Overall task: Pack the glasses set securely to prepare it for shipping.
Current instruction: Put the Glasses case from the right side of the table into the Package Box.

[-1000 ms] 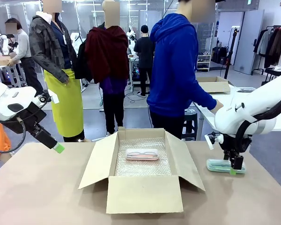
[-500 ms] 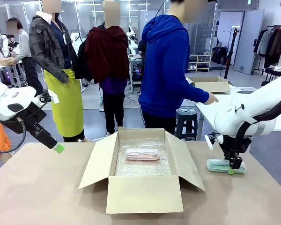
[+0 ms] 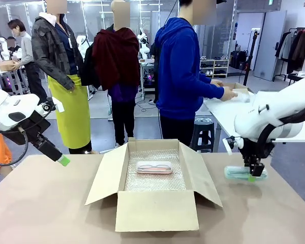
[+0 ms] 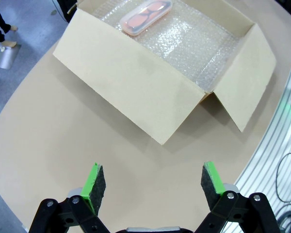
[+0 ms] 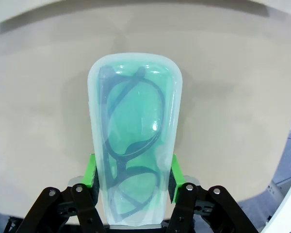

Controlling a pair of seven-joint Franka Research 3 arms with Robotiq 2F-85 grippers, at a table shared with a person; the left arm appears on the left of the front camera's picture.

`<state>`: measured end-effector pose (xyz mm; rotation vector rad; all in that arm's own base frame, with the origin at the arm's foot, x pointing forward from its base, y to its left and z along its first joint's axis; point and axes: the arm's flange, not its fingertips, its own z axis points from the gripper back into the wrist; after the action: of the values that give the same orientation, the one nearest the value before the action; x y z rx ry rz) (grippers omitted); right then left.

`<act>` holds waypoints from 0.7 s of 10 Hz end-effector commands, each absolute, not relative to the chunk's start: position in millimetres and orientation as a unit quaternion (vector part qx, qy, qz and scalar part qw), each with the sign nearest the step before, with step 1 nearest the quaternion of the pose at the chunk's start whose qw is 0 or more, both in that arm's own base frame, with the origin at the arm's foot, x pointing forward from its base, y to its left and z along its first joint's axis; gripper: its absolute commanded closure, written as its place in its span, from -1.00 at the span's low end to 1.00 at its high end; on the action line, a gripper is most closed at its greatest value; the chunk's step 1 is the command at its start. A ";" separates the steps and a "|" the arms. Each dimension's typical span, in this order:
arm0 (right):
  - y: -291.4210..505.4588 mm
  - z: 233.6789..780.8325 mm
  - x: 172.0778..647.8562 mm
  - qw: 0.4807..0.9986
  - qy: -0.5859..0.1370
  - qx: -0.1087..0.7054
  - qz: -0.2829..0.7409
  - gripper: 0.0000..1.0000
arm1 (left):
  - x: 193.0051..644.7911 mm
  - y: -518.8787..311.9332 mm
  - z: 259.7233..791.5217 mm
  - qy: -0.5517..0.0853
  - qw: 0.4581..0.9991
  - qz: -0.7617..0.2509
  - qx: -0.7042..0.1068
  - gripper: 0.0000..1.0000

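the right gripper (image 5: 132, 170) has its jaws clamped on one end of the mint green case (image 5: 133, 121), right of the cardboard box (image 3: 157, 211). the pink case (image 3: 154, 167) lies inside the box toward its far side, on bubble wrap (image 3: 142, 184). the left gripper (image 4: 153, 182) hangs at the left, jaws wide.

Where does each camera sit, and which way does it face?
Front view: between the arms, facing across the table at a person in a blue hoodie; left arm and right arm enter from the sides.
Left wrist view: on the left wrist, looking down at the open cardboard box holding the pink case; left hand open at bottom.
Right wrist view: on the right wrist, looking down at the mint green case clamped in the right hand.
Shared: front and left wrist views both show cardboard box and pink case.
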<state>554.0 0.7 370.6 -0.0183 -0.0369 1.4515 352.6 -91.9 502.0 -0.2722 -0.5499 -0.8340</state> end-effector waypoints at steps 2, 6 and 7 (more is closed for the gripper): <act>18.9 443.0 527.1 0.757 0.004 0.035 0.653 0.33 | 352.1 -89.8 502.4 -0.265 0.866 -0.401 -0.137 -1.00; 85.8 490.0 527.2 0.754 -0.006 0.039 0.655 0.33 | 352.1 -89.8 502.4 -0.265 0.866 -0.401 -0.137 -1.00; 115.0 498.5 532.1 0.754 -0.010 0.040 0.655 0.33 | 352.1 -89.8 502.4 -0.265 0.866 -0.401 -0.137 -1.00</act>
<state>521.2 93.2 493.9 0.0760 -0.0179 1.4591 352.6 -91.9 502.0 -0.2721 -0.5499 -0.8341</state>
